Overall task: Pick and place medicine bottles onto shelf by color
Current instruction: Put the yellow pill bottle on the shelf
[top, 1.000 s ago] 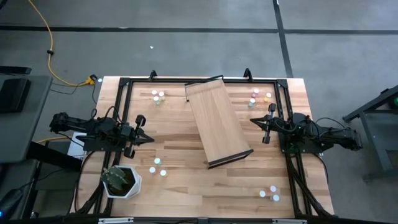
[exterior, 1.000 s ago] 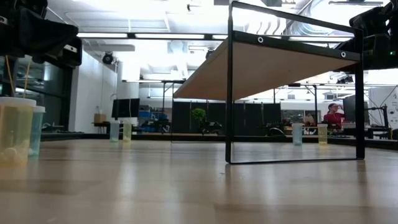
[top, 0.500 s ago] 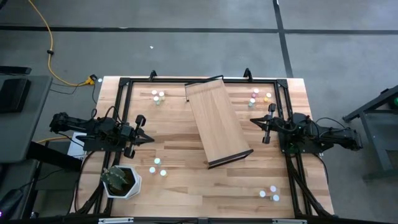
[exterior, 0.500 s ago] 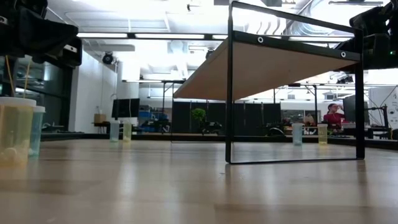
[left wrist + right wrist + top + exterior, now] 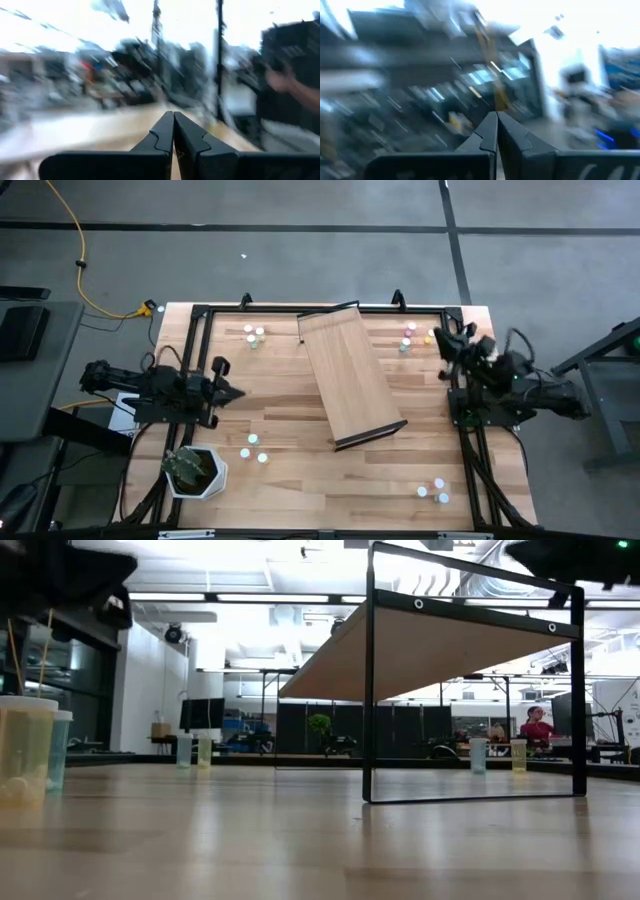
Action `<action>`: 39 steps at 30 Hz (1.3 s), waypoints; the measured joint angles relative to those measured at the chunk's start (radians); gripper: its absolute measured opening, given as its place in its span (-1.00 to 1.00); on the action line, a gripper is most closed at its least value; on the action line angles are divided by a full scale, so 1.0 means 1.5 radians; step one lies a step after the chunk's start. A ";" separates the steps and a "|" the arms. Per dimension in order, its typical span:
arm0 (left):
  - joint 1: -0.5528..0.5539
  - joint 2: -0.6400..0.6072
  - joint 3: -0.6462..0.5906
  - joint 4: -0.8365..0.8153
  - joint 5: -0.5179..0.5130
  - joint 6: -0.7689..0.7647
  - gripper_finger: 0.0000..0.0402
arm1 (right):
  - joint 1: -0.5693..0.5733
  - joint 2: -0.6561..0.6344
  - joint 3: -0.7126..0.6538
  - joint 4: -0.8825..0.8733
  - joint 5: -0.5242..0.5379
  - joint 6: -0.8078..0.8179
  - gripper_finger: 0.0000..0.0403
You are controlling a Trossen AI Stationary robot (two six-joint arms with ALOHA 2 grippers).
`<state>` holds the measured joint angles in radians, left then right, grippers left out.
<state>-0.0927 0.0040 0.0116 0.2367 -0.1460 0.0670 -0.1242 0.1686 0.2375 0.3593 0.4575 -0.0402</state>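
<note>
**Both grippers empty, bottles still scattered**

From above, you see the shelf (image 5: pixel 350 377) lying skewed across the table's middle with nothing on it. The medicine bottles (image 5: pixel 254 335) sit in clusters: far left, far right, near left by the potted plant (image 5: pixel 193 470), and the near right corner. Your left gripper (image 5: pixel 232 392) hangs at the table's left edge; your right gripper (image 5: pixel 445 340) is raised near the far-right cluster.

At table height, the bottles stand upright.

Each wrist view shows its fingers pressed together, holding nothing.

Expect the bottles to be light, rigid, smooth and easily tipped. Pinch the body just under the white cap.
</note>
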 joint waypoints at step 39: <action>0.184 0.496 0.289 -0.043 0.016 -0.177 -0.21 | -0.468 0.705 0.467 -0.852 0.016 0.430 0.42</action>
<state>0.1835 0.7473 0.4446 0.1716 -0.1226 -0.1989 -0.8268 1.2259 0.9378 -0.9191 0.4819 0.6050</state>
